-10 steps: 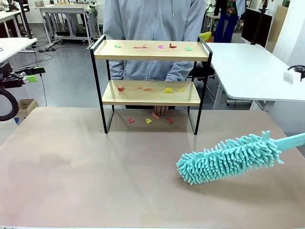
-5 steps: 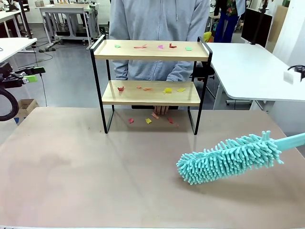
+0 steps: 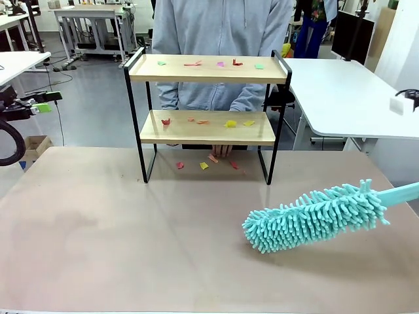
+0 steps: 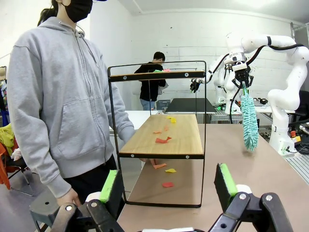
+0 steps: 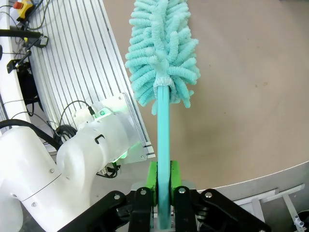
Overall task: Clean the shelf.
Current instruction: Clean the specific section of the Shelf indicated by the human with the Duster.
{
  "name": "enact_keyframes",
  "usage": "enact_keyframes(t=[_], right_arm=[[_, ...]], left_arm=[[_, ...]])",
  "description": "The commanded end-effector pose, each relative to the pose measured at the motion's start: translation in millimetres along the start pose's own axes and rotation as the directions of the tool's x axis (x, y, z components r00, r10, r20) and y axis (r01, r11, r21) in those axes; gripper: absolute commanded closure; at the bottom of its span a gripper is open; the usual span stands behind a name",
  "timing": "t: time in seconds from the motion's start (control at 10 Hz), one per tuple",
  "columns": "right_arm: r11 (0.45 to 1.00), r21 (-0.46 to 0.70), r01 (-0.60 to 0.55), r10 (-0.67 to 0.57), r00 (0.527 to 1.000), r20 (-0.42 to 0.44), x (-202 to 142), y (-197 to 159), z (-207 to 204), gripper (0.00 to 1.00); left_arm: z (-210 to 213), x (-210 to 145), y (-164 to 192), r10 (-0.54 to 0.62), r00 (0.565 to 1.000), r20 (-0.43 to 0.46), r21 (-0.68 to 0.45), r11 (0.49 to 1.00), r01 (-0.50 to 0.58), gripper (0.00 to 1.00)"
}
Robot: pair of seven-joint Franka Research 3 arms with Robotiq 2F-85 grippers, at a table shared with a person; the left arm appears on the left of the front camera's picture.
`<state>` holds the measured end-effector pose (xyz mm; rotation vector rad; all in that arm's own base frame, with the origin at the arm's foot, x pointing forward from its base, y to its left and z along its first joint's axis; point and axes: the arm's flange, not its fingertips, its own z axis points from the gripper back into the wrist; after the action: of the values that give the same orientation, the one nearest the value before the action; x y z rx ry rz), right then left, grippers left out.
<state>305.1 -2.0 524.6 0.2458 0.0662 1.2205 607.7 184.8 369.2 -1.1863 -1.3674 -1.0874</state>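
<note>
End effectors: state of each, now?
Left end effector: open, holding nothing.
Right end effector: closed on the teal duster handle.

1. Our right arm [image 4: 281, 104] is glossy white, with rounded joints.
2. Our left gripper [image 4: 169, 176] and right gripper [image 5: 163, 166] are black, with green pads [image 4: 110, 186] and round bolts.
3. The person [image 3: 219, 39] wears a grey hooded sweatshirt [image 4: 58, 96] with a front pocket.

Shelf [image 4: 164, 137] stands on the desk [image 3: 131, 229], straight ahead of the left jaws. Person [image 4: 58, 96] stands ahead-left of them, at the shelf's far side. Scraps [image 3: 231, 123] lie on both boards and on the desk beneath. Duster [image 5: 161, 53] runs forward from between the right jaws, over the desk.
</note>
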Motion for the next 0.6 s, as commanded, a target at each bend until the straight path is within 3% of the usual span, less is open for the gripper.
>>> enact_keyframes(t=[0.0,0.2,0.5], right_arm=[[1.000,-0.010,-0.005,0.005,1.000,-0.003,-0.9,-0.3,3.6,0.87],[0.999,-0.016,0.043,-0.043,0.999,0.011,19.7,15.5,-6.3,0.87],[0.994,-0.017,0.109,-0.104,0.974,0.203,80.9,53.7,-17.2,0.87]], left_arm=[[-0.7,2.7,-1.5,-0.006,1.000,-0.005,-0.005,1.000,0.006,0.00],[-0.7,2.7,-1.5,-0.006,1.000,-0.005,-0.005,1.000,0.006,0.00],[-0.7,2.7,-1.5,-0.006,1.000,-0.005,-0.005,1.000,0.006,0.00]])
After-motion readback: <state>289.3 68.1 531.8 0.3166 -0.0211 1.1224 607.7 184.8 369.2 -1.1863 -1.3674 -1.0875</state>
